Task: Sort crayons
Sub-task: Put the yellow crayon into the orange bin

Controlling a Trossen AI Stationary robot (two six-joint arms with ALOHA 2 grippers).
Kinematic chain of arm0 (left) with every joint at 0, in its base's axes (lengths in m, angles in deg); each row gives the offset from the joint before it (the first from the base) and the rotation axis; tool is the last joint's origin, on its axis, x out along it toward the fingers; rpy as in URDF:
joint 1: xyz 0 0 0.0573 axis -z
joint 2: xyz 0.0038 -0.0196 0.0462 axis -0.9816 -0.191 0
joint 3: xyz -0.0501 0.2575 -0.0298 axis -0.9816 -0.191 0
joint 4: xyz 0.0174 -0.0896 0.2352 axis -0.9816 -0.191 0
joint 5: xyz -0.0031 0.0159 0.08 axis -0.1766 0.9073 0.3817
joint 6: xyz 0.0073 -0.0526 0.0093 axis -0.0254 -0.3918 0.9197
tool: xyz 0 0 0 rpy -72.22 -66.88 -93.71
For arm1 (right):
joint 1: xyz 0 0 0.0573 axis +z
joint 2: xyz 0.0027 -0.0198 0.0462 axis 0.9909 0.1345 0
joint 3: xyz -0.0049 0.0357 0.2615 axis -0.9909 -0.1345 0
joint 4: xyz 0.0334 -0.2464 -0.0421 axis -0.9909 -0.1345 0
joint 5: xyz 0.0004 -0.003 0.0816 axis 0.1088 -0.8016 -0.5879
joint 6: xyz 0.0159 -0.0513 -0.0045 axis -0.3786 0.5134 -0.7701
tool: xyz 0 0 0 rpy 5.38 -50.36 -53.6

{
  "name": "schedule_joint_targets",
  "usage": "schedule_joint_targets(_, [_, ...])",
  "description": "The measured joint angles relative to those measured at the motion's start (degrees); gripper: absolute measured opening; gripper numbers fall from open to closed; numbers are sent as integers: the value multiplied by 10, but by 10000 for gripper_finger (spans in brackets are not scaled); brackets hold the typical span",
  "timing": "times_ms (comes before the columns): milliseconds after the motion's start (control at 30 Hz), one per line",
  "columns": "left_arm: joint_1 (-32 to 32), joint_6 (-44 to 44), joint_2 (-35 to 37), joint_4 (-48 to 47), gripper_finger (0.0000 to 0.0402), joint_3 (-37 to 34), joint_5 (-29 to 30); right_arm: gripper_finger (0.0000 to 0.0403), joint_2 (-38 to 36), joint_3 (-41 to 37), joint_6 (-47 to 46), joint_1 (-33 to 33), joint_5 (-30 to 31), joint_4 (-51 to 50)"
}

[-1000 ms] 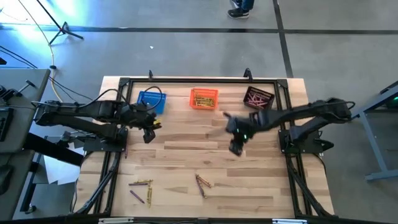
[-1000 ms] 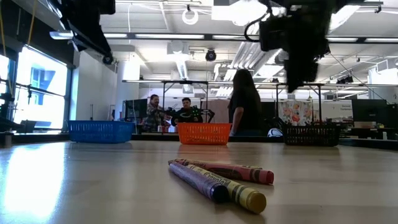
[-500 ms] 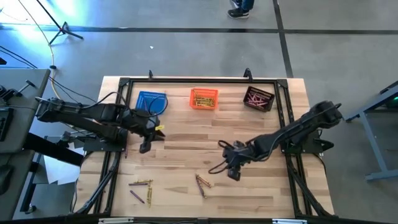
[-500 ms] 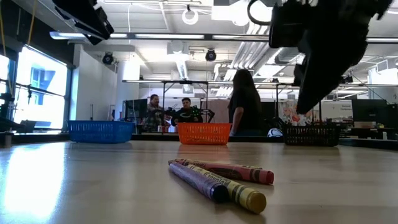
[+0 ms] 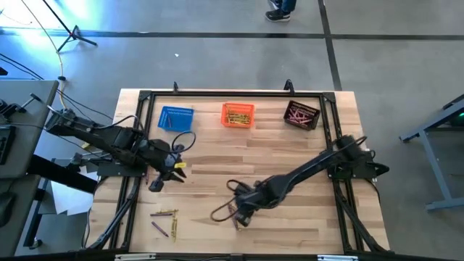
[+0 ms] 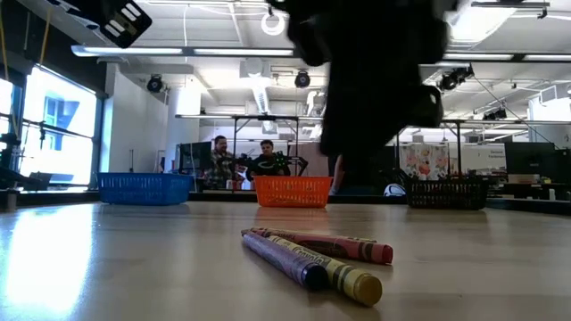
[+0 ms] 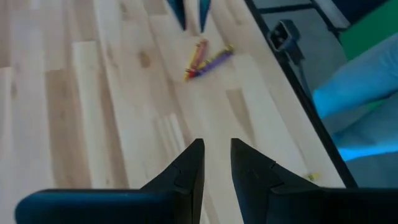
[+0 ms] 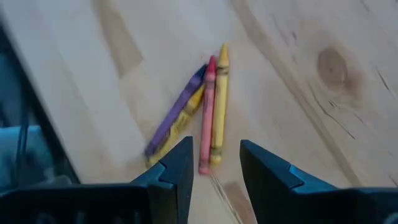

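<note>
Pale wooden planks make up the desk, seen from above with a blue mesh basket, an orange mesh basket and a black mesh basket along its far edge. From the right, the right pincer reaches over a small cluster of crayons near the front middle; the left pincer hangs at the left, with more loose crayons nearer the front. At desk level, purple, yellow and red crayons lie together beneath a dark arm. The left wrist camera shows its fingers slightly parted, empty. The right wrist camera shows fingers parted, empty, directly above four crayons.
</note>
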Motion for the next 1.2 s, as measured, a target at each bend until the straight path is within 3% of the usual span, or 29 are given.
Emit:
schedule_joint_targets(233, [54, 4, 0, -16, 64, 0, 0, 118, 121, 200, -97, -13, -1, -170])
schedule_joint_targets(433, [84, 23, 0, -42, 64, 0, 2, 118, 184, 294, -142, -21, -13, -252])
schedule_joint_targets(667, [95, 20, 0, -46, 64, 0, 15, 118, 207, 304, -151, -22, -45, -266])
schedule_joint_targets(1200, [95, 19, 0, -46, 64, 0, 46, 118, 207, 303, -132, -25, -14, -301])
